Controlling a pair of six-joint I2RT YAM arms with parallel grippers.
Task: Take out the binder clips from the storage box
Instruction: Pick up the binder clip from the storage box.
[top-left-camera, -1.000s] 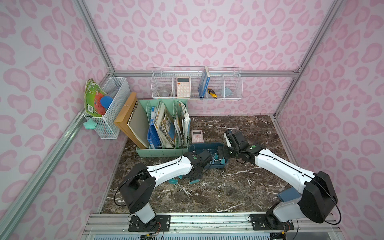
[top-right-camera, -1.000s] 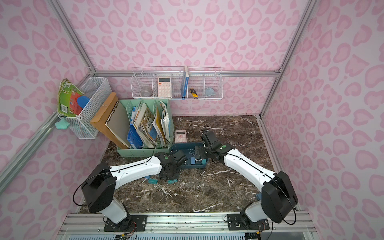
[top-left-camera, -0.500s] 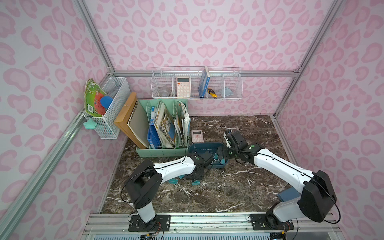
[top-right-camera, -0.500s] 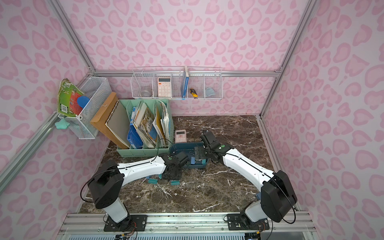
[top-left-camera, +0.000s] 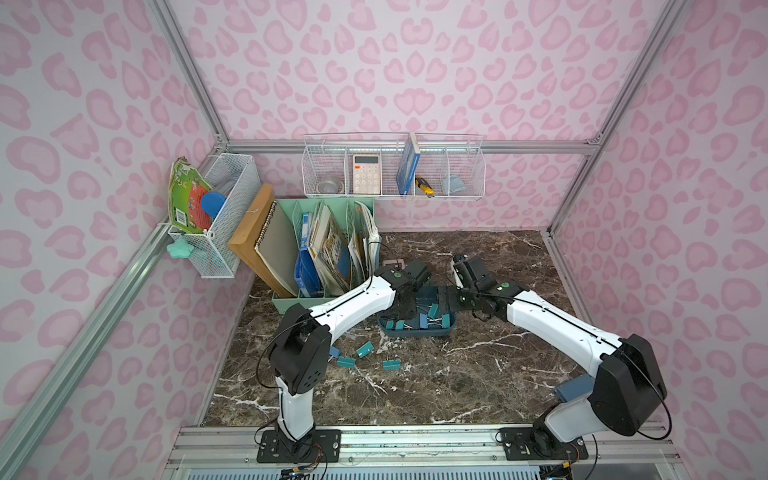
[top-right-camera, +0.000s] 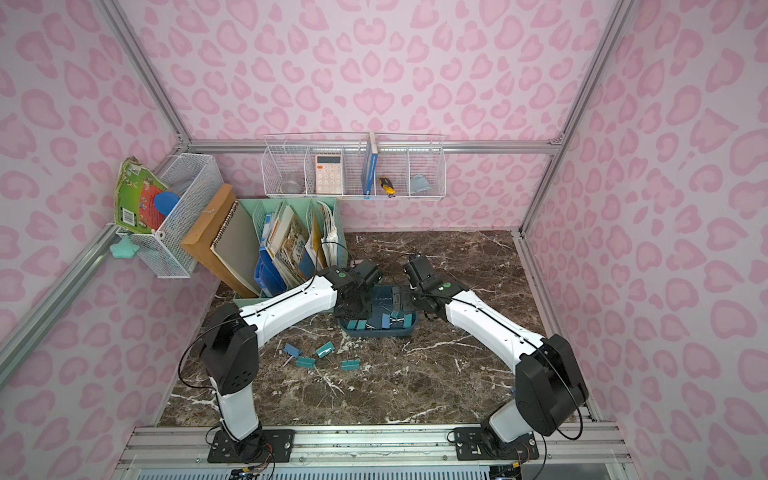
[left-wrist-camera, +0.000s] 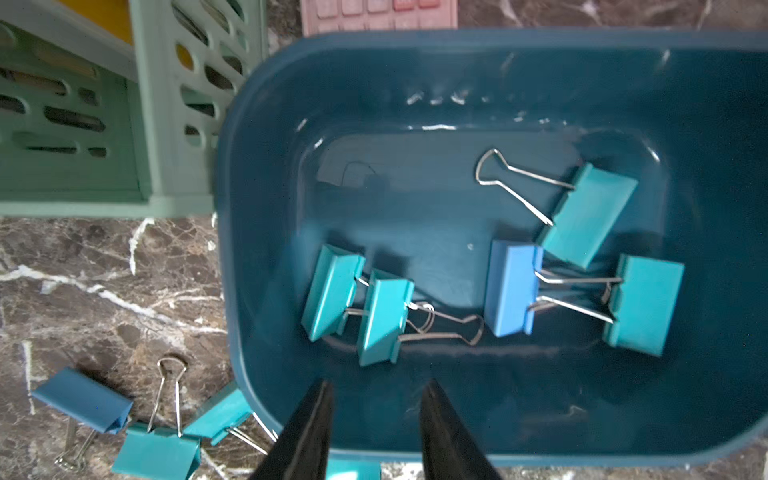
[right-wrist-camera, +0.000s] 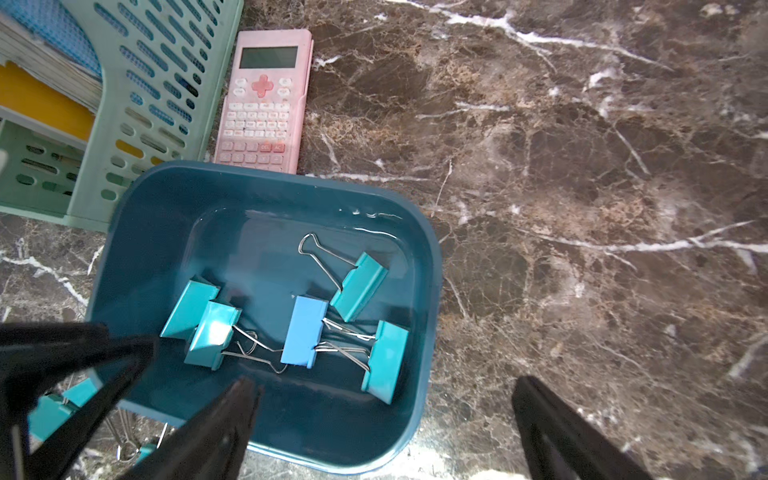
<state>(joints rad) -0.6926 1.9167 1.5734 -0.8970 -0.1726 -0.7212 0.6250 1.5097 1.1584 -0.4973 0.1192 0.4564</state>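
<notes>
Storage box (left-wrist-camera: 457, 39): five binder clips (left-wrist-camera: 511, 291) inside. Left gripper (left-wrist-camera: 378, 386) slightly apart, empty, aimed to pick. Right gripper (right-wrist-camera: 384, 382) spread wide across the wall, likely bracing.

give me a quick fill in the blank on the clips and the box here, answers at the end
1. The storage box holds ___ binder clips.
2. The odd clip in the box is ___, while the others are teal.
3. The calculator lying on the table beside the box is ___.
4. The left tool hovers over the box, empty, with its jaws ___.

Missing words: five; blue; pink; open
</notes>
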